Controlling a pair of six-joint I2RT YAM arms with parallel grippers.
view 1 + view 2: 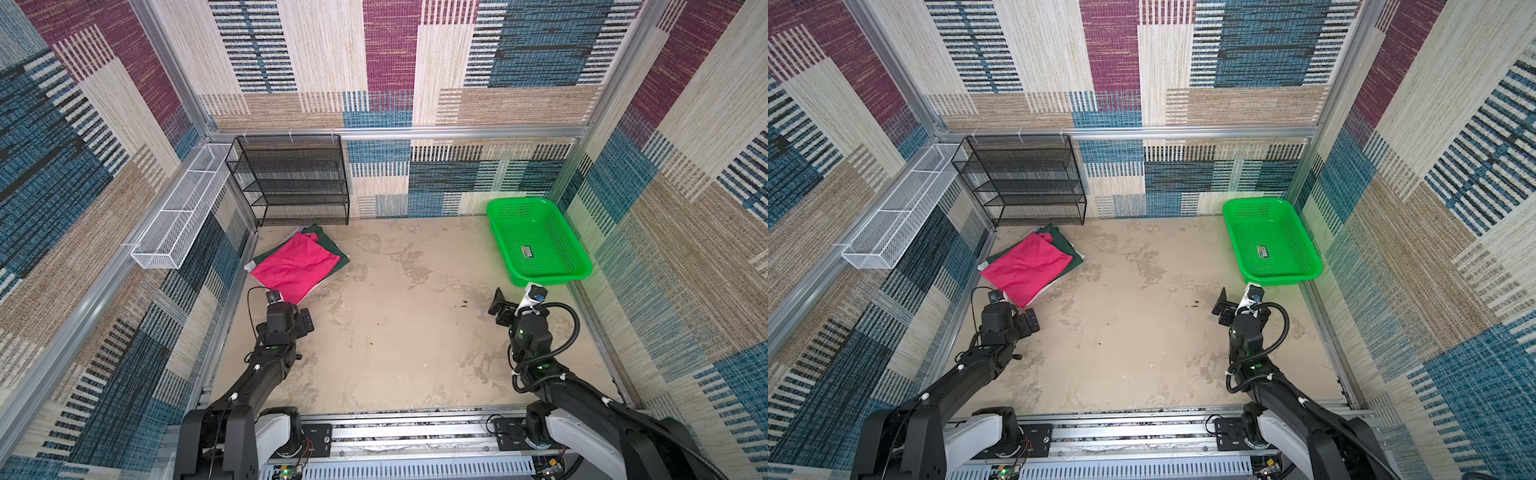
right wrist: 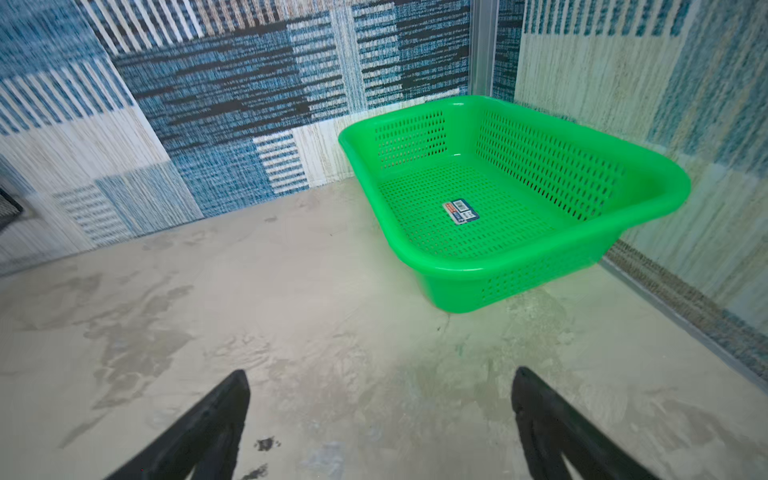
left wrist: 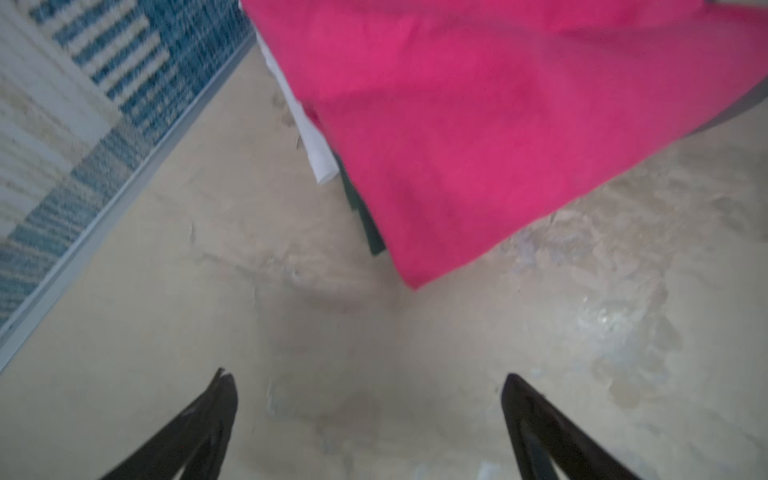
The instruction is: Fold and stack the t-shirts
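Pink t-shirt [image 1: 296, 267] folded to a rough rectangle, topmost in a pile near the far-left corner of the surface [image 1: 395, 332]. Lies skewed to the surface's edges, one corner toward the near edge, with a few creases across the cloth. Covers most of a dark green t-shirt [image 1: 330, 243], seen as a band along the pink one's far and right sides. Under both, a white t-shirt [image 3: 318, 149] (only thin strips at the pile's left corner and along its near side showing). In the left wrist view, same order readable at the pile's edge, though blurred: pink over dark green over white.

Left gripper [image 3: 365, 376] just off the pile's near corner, jaws spread wide and empty. Fingertips short of the pink cloth, with bare surface in the gap. Right gripper [image 2: 380, 371] well apart from the pile, near the right edge of the surface, likewise spread wide and empty, pointed toward a bright green basket [image 1: 552, 279].

Basket in the far-right corner, close against the right edge, with a small sticker [image 2: 460, 212] on its perforated floor. Behind the pile, against the far edge, a black mesh rack [image 1: 291, 178]. On the left wall, above the surface, a long white wire tray [image 1: 183, 208].
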